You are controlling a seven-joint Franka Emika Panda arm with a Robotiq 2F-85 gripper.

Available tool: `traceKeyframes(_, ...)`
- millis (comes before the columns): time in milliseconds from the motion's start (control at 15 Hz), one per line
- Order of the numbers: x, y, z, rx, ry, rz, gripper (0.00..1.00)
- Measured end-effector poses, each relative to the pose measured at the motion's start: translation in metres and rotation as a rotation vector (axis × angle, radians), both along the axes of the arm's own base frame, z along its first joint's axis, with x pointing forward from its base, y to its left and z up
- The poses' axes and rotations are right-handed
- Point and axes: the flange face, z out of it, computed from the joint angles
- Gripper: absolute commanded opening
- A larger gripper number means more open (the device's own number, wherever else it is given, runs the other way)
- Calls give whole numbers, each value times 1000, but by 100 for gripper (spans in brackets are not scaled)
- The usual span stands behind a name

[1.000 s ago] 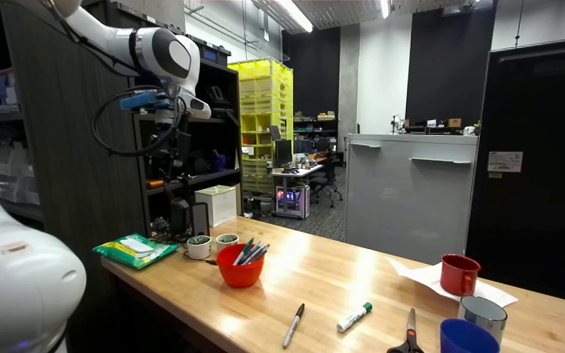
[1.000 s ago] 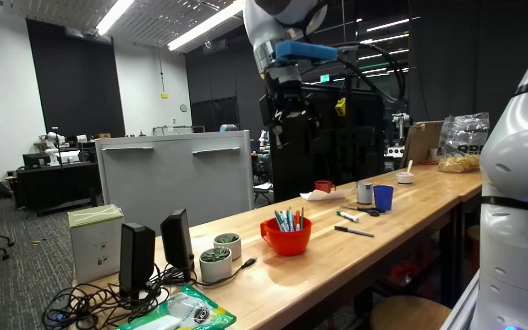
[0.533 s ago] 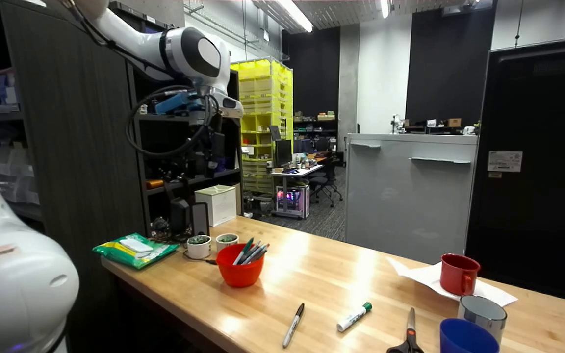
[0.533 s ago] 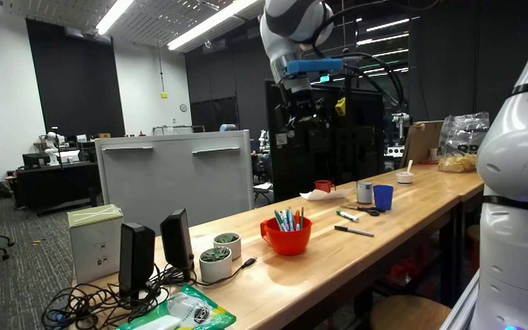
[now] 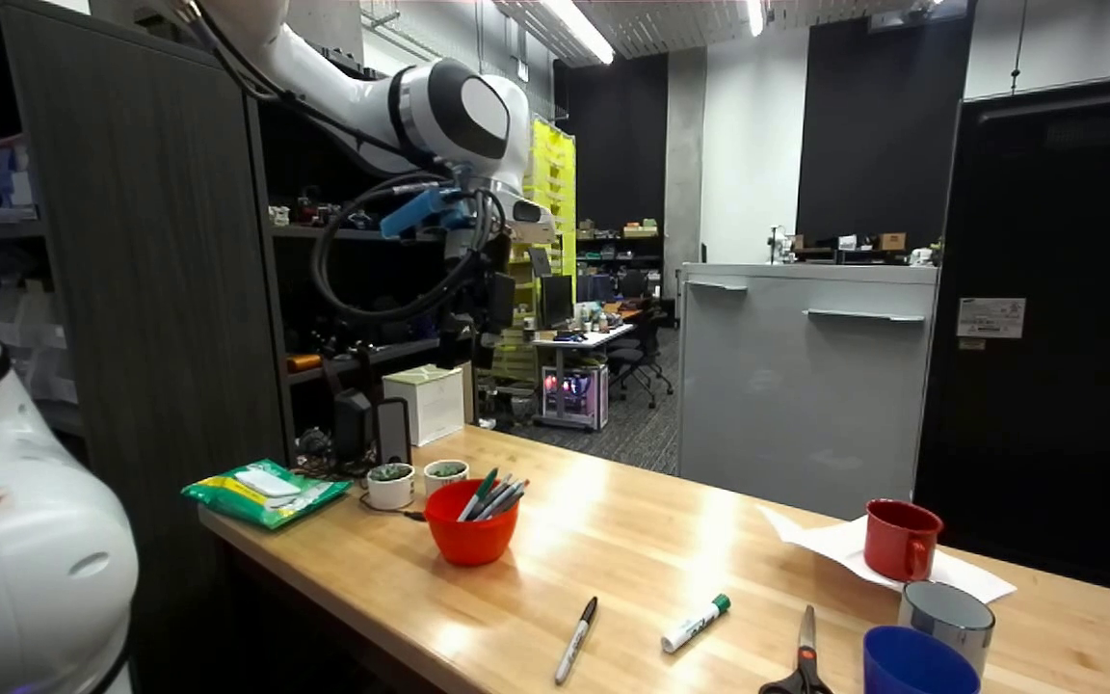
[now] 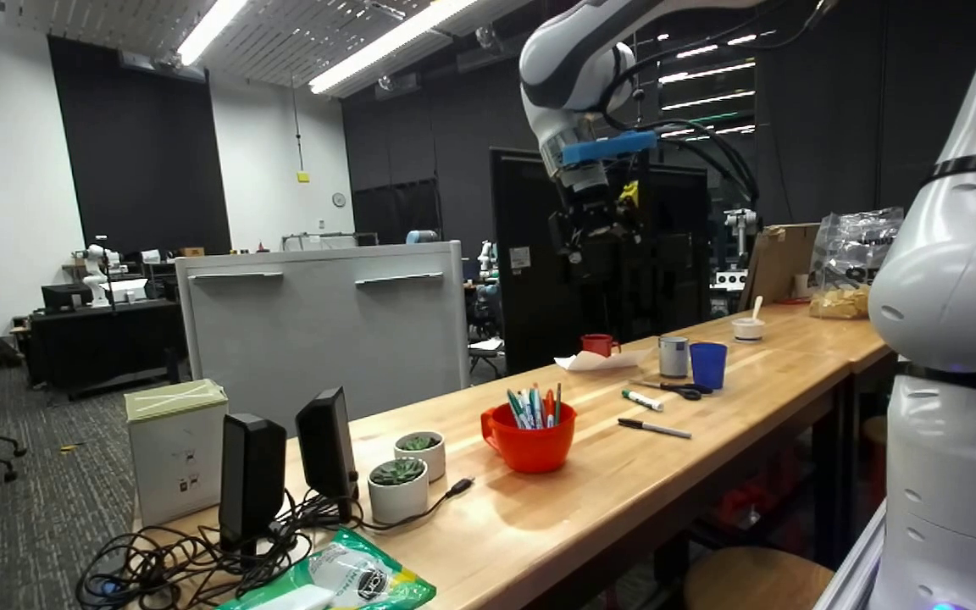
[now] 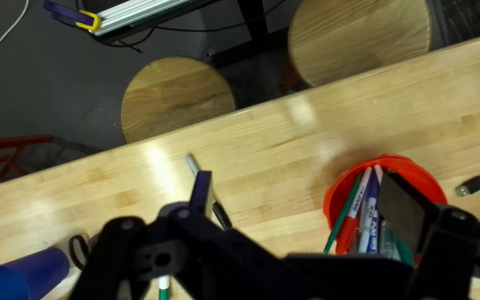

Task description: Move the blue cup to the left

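Observation:
The blue cup (image 5: 919, 665) stands upright on the table at the bottom right edge of an exterior view, partly cut off. It also shows whole in an exterior view (image 6: 708, 366) and at the lower left of the wrist view (image 7: 36, 271), partly cut off. It stands right beside the whitish-grey cup (image 6: 673, 356), with the red cup (image 6: 598, 345) farther back on white paper. My gripper (image 7: 305, 200) is open and empty, its fingers wide apart. It hangs high above the table in an exterior view (image 6: 602, 246), well away from the blue cup.
An orange-red bowl of pens (image 6: 530, 440) stands on the table below the gripper. Scissors (image 6: 681, 388), a green-capped marker (image 6: 642, 400) and a black pen (image 6: 654, 427) lie near the cups. Potted succulents (image 6: 399, 489) and black speakers (image 6: 252, 479) stand at the far end.
The arm and gripper have moved to the right in both exterior views and sunk a little, over the table toward the cups' side. The cups and other table objects have not moved.

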Motion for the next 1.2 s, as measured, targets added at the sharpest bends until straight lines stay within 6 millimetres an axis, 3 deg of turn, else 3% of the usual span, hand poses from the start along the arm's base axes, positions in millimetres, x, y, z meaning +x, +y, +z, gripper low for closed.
traceKeyframes(200,6,-30,-1,-10,2,-53,100)
traceKeyframes(333,8,-39,0,-9,-1,-72,100)
traceKeyframes(933,16,-44,-2,-21,-29,-68,100)
traceKeyframes(1067,29,-59,-5,-46,-89,-70,100)
traceKeyframes(1200,45,-85,-10,-55,-163,-93,100)
